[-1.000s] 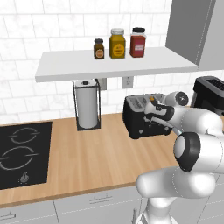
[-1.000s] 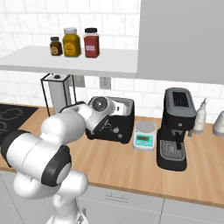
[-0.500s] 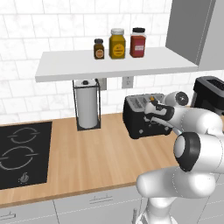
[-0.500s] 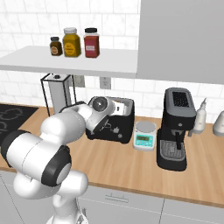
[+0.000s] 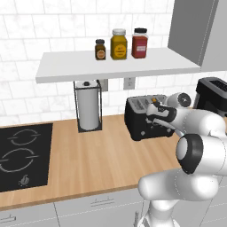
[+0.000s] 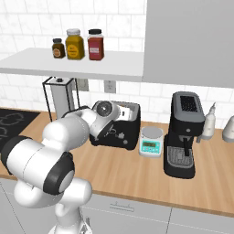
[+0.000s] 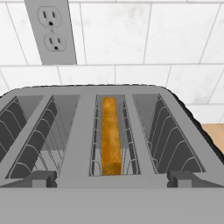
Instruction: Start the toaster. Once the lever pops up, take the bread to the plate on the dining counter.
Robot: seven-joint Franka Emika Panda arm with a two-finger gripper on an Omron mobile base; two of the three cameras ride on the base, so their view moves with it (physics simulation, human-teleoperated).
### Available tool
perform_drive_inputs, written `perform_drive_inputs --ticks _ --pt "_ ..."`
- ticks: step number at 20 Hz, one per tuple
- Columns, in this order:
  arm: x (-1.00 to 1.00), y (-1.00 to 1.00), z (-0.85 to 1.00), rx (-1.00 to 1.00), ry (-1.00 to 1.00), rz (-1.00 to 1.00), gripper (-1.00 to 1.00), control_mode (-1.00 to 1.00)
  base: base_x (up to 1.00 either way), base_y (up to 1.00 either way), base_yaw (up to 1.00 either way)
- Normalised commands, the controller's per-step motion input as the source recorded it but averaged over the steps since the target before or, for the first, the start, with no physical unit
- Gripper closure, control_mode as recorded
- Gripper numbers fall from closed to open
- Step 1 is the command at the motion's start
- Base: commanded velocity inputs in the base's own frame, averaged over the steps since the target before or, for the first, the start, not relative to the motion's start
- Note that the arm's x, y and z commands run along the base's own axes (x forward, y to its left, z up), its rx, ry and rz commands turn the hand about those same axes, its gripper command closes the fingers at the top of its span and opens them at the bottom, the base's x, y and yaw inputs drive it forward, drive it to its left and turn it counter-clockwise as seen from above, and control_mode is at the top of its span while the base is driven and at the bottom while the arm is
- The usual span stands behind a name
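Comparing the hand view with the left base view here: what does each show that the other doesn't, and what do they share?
Hand view alone: the slot wire guides. Left base view alone: the cooktop, the paper towel roll, three jars on the shelf, and the arm reaching to the toaster's top. Both: the toaster, the bread in its slot and the wall outlet.

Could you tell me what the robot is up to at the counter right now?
The arm is reaching over the black toaster on the wooden worktop, next to the paper towel holder. Its gripper is open and holds nothing. In the hand view, the bread stands on edge in one of the toaster's slots. The slice has not yet been taken out.
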Motion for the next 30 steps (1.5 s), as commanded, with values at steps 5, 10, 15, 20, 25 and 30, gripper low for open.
perform_drive_inputs --ticks 5,10,15,20,25,30 --pt "0.00 0.00 0.00 0.00 0.00 0.00 -1.00 -1.00 0.00 0.00 0.00" --pt "0.00 0.00 0.00 0.00 0.00 0.00 -1.00 -1.00 0.00 0.00 0.00" --pt "0.00 0.00 0.00 0.00 0.00 0.00 -1.00 -1.00 0.00 0.00 0.00" --pt "0.00 0.00 0.00 0.00 0.00 0.00 -1.00 -1.00 0.00 0.00 0.00" --pt "0.00 0.00 0.00 0.00 0.00 0.00 -1.00 -1.00 0.00 0.00 0.00" --pt "0.00 0.00 0.00 0.00 0.00 0.00 -1.00 -1.00 0.00 0.00 0.00"
